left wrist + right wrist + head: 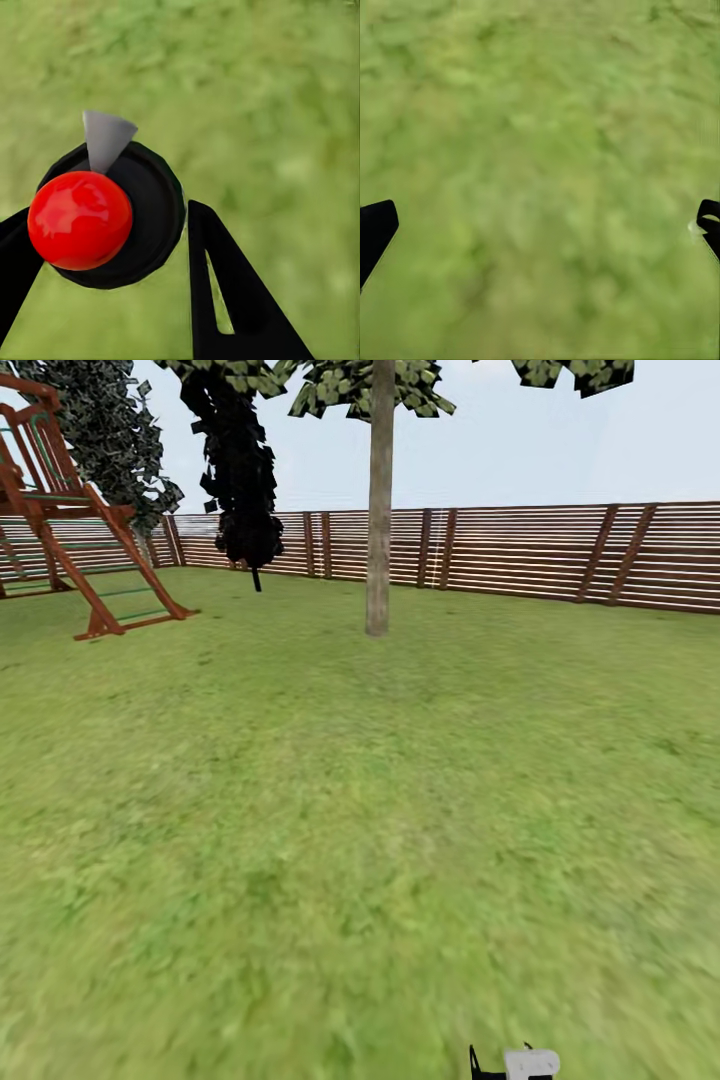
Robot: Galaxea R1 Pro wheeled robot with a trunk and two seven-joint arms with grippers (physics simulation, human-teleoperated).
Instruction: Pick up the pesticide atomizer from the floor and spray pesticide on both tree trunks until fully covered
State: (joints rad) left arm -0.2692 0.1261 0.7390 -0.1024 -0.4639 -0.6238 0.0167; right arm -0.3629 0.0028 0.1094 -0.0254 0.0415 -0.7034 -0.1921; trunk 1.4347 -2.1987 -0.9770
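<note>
You're carrying the sprayer (105,214) in the left gripper (105,300): its fingers are sitting either side of the black body, closed on it, red knob and grey nozzle poking out ahead of the tips. Right gripper (540,225) is hanging wide open over bare grass (330,840). Pickup looks done; you're in the approach step. The tree trunk (379,510) is standing well ahead by the fence (530,550), so drive closer, then aim the nozzle at the bark

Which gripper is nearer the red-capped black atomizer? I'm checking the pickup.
Left. The left gripper has its fingers around the red-capped black atomizer; the right gripper hangs open over bare grass lawn.
</note>
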